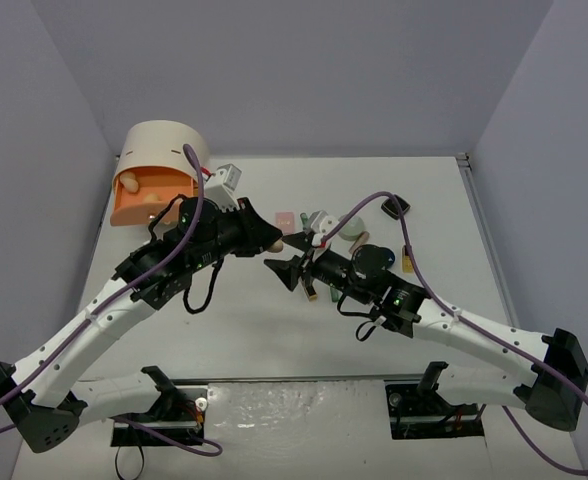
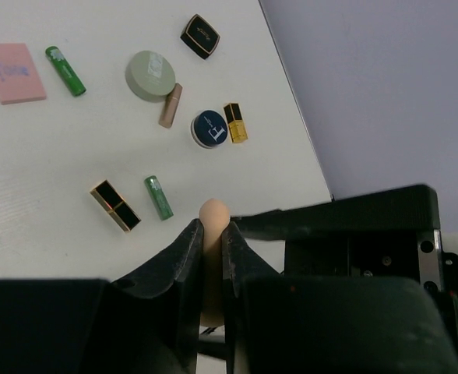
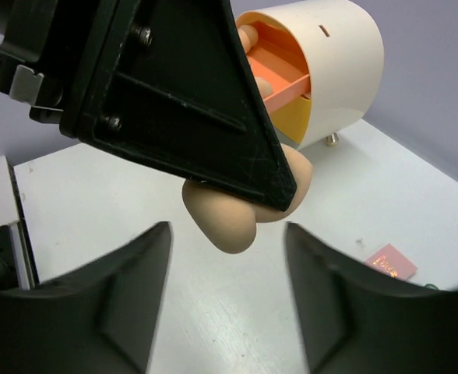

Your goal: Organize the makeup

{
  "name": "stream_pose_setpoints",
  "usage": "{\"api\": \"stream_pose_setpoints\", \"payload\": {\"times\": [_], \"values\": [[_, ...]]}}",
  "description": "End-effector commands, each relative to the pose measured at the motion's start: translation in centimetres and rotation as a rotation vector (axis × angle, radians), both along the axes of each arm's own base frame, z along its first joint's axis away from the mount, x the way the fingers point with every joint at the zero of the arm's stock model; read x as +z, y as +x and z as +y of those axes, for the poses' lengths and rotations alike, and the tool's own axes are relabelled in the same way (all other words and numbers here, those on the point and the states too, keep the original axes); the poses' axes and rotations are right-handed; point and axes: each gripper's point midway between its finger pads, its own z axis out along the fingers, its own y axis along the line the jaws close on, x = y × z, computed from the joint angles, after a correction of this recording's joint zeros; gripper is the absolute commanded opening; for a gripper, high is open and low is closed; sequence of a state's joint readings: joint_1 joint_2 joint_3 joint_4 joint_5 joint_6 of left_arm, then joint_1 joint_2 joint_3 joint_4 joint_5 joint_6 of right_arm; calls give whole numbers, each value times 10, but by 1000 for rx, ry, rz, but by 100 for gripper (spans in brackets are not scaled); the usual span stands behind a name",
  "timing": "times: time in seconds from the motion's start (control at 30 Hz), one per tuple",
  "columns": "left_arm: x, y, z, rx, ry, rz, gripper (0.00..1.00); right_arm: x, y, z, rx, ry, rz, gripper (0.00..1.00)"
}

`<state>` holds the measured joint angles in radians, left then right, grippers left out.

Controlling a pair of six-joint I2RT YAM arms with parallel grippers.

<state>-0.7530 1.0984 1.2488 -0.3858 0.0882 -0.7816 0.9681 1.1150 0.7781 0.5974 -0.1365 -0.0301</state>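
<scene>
My left hand is clenched on a peach sponge, holding it in the air above the tabletop, roughly midway between the two arms. My right hand faces it, released. From the right wrist view its fingers stand either side of the sponge with a gap on both sides.

The cream drum box sits at the far left corner with its orange drawer pulled out. Inside is what looks like another sponge, though I can't be sure from here.

The rest of the makeup lies on the tabletop:
- flat pink square with a green tube beside it
- sage compact
- blue compact
- black square compact
- second green tube just beside a gold-black tube
</scene>
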Motion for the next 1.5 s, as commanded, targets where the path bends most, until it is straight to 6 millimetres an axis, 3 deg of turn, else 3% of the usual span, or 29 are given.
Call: {"api": "stream_pose_setpoints", "payload": {"times": [0.0, 0.1, 0.23, 0.4, 0.5, 0.53, 0.63, 0.83, 0.93, 1.03, 1.2, 1.47], "values": [[45, 9, 13, 61, -21, -154, 0, 28, 3, -12, -61, 74, -52, 83], [42, 20, 31, 141, 69, -182, 0, 22, 6, -21, -102, 56, -40, 100], [44, 38, 60, 258, 193, -229, 0, 17, 12, -40, -179, 26, -33, 100], [46, 82, 132, 485, 349, -263, 0, 5, 18, -77, -317, -16, -20, 100], [49, 107, 172, 593, 405, -275, 0, -2, 18, -94, -369, -28, -21, 100], [49, 109, 176, 601, 418, -279, 0, -3, 18, -96, -374, -31, -20, 100], [49, 143, 219, 709, 436, -294, 0, -8, 17, -109, -398, -28, -21, 100], [44, 189, 261, 778, 449, -302, 3, -15, 18, -121, -422, -37, -21, 100], [35, 206, 278, 798, 450, -278, 4, -17, 18, -122, -428, -40, -21, 100], [20, 215, 284, 791, 455, -248, 9, -18, 19, -124, -437, -45, -22, 100], [5, 219, 288, 794, 474, -230, 25, -18, 20, -125, -443, -48, -25, 100], [-17, 221, 288, 784, 481, -181, 39, -18, 21, -127, -450, -47, -25, 100]]}}
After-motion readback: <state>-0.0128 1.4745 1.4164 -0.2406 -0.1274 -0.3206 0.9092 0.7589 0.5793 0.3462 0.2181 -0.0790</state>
